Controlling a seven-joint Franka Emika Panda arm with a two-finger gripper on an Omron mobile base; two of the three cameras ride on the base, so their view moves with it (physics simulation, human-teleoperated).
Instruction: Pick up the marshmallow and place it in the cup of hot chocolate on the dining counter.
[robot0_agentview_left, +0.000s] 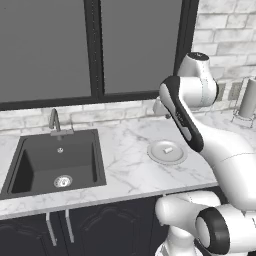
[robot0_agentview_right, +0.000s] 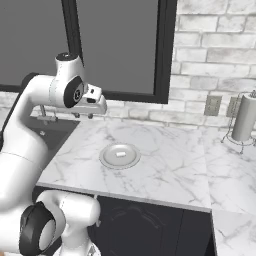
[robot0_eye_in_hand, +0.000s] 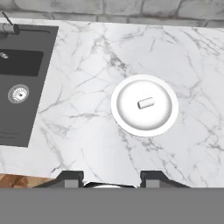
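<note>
The marshmallow (robot0_agentview_left: 168, 149) (robot0_agentview_right: 120, 153) (robot0_eye_in_hand: 145, 103), a tiny white stub, lies on its side in the middle of a round pale grey plate (robot0_agentview_left: 156, 155) (robot0_agentview_right: 106, 159) (robot0_eye_in_hand: 127, 120) on the marble worktop. My gripper (robot0_eye_in_hand: 110, 178) (robot0_agentview_right: 84, 116) (robot0_agentview_left: 166, 115) hangs high above the worktop, back from the plate toward the worktop's front edge. Its jaws stand apart with nothing between them, so it is open. The cup of hot chocolate and the dining counter are out of view.
A black sink (robot0_agentview_left: 55, 160) (robot0_eye_in_hand: 17, 83) with a faucet (robot0_agentview_left: 54, 120) is set into the worktop left of the plate. A paper towel holder (robot0_agentview_right: 244, 120) (robot0_agentview_left: 248, 100) stands at the far right by the brick wall. The worktop's front edge (robot0_agentview_right: 150, 197) runs just before the plate.
</note>
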